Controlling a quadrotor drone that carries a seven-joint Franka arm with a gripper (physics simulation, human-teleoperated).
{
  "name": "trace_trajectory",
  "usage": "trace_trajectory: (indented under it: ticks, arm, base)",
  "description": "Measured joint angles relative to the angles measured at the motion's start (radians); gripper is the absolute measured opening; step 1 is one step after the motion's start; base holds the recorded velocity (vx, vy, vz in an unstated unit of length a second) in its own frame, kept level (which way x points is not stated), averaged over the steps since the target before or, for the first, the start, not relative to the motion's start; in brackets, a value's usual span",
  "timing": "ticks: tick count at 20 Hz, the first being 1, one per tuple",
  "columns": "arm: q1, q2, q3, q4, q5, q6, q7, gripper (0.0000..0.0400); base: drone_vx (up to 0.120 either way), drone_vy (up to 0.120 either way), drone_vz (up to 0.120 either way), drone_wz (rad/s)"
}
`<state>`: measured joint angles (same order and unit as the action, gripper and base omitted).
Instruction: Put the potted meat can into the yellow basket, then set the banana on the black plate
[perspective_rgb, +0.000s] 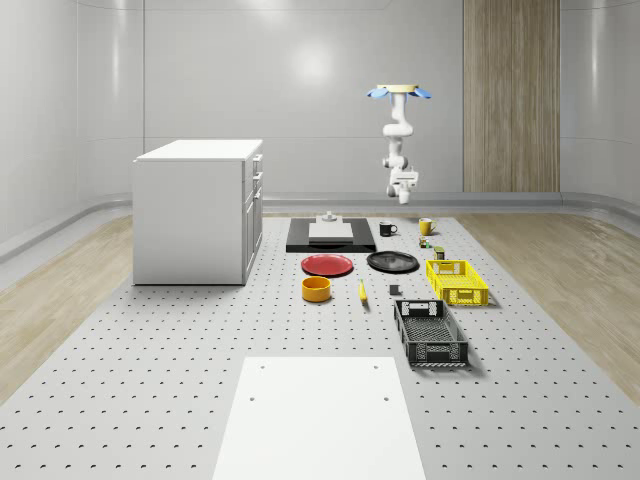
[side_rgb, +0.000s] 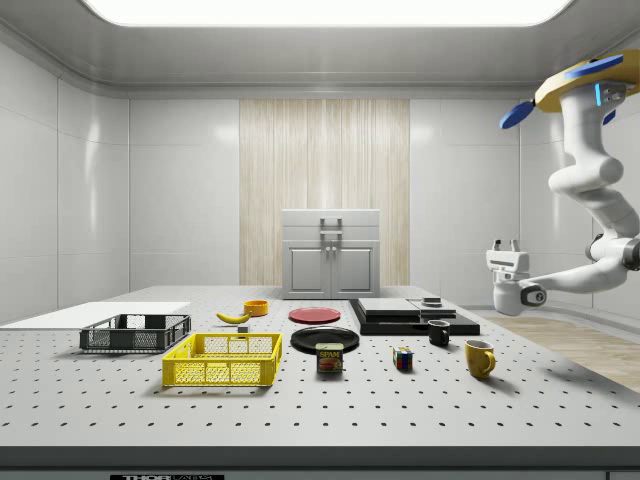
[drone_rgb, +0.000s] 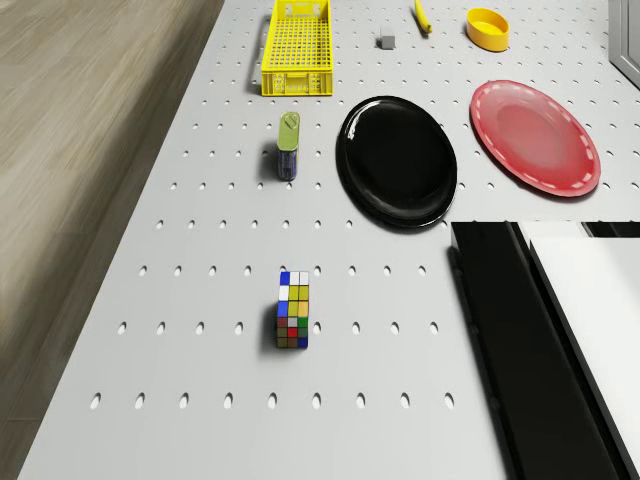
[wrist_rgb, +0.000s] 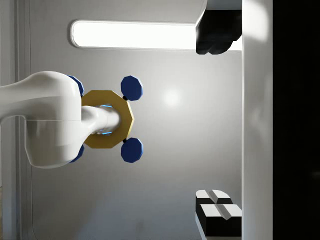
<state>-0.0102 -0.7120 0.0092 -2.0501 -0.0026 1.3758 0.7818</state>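
- The first step is in hand, at its very start: the meat can (side_rgb: 330, 358) stands untouched on the table (side_rgb: 520, 410), just beside the yellow basket (side_rgb: 223, 360) and close to the black plate (side_rgb: 325, 339).
- The drone (side_rgb: 585, 88) hovers high over the far end of the table, near the yellow mug (side_rgb: 479, 357), with the arm folded beneath it.
- The gripper (side_rgb: 506, 243) hangs in mid-air, pointing upward, well apart from the can and well above it.
- The fingers (wrist_rgb: 217, 21) stand apart and hold nothing.
- The next move, I judge, calls for turning the gripper downward and bringing it over the can.
- The banana (side_rgb: 233, 317) lies beyond the basket, near the yellow bowl (side_rgb: 256, 307), waiting for the second step.
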Motion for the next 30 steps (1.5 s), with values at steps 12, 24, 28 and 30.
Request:
trace_trajectory:
  ticks: [12,24,28,30]
  arm:
    - [-0.009,-0.007,0.029,-0.007,-0.040,0.009,0.005,0.0400]
    - [-0.075,-0.023,0.237,-0.057,-0.336,0.025,0.046,0.0400]
    - [-0.143,-0.047,0.433,-0.160,-0.627,0.040,0.096,0.0400]
    - [-0.193,-0.069,0.557,-0.257,-0.826,0.049,0.141,0.0400]
  base:
    - [0.120,0.120,0.000,0.000]
    - [0.120,0.017,-0.053,0.000]
    - [0.120,0.000,-0.120,0.000]
    - [0.120,0.000,-0.120,0.000]
